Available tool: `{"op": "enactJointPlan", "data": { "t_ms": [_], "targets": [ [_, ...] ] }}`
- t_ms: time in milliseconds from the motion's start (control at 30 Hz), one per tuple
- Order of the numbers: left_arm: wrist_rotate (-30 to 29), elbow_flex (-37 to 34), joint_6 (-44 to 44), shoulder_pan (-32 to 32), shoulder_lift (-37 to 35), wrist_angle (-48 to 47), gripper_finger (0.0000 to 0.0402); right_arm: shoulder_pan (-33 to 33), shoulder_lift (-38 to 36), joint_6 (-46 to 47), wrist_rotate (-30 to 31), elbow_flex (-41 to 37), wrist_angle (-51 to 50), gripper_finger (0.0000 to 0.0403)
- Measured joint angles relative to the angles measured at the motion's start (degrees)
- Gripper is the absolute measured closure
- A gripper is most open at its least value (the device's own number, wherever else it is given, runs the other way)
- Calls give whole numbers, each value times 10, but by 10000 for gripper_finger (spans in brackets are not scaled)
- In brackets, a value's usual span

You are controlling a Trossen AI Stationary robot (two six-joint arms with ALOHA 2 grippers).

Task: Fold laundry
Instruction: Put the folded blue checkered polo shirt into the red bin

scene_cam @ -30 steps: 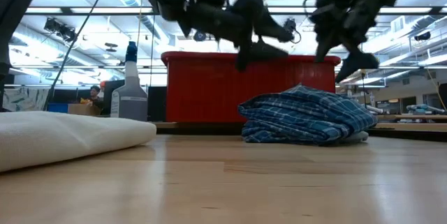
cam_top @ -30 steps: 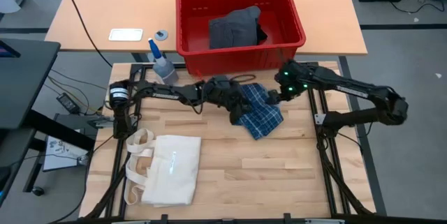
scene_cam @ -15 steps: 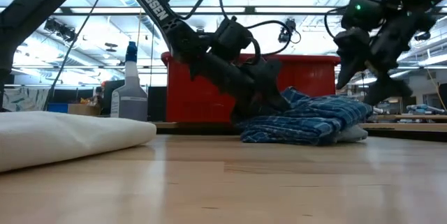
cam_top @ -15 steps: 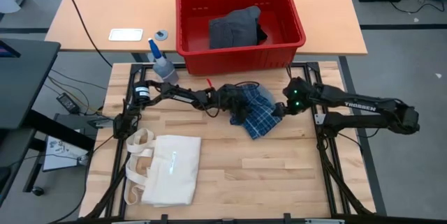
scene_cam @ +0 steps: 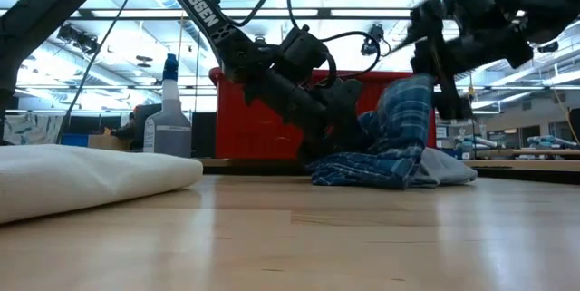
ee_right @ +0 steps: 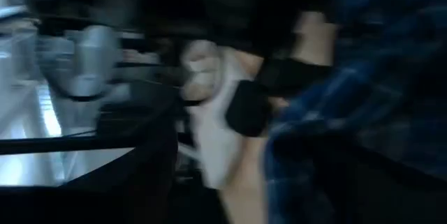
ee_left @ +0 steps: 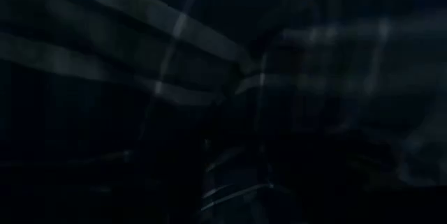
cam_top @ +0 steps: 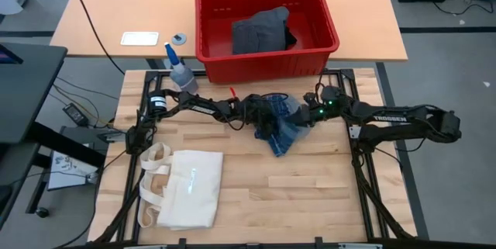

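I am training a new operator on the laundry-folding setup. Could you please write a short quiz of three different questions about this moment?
1. True or false: the plaid garment lies inside the red basket.
2. Which gripper lifts part of the plaid garment off the table: A) left gripper, B) right gripper?
3. Fill in: the cream tote bag lies on the table's ____ side in the high view.

Key: 1. False, it is on the wooden table. 2. B. 3. left.

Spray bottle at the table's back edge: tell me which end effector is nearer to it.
Left. The left end effector is at the plaid garment, right of the spray bottle; the right end effector is on the garment's far side, farther away.
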Motion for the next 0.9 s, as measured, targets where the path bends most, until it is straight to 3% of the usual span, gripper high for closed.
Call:
{"op": "enactJointPlan", "data": {
  "t_ms": [100,300,500,567,667,900],
  "targets": [
    [1,-1,0,0,0,0,192,8,-5,38,11,1,30,71],
    [1,-1,14,0,2,0,192,-8,13,-32,131,0,-120,90],
    [2,-2,17,0,2,5,192,-23,77,-102,188,0,-55,92],
    [2,-2,17,0,2,11,192,-26,114,-104,185,1,-11,92],
    [2,-2,17,0,2,13,192,-27,171,-92,133,13,47,92],
    [25,-2,52,1,2,10,192,-15,245,-94,114,66,45,96]
  ]
}}
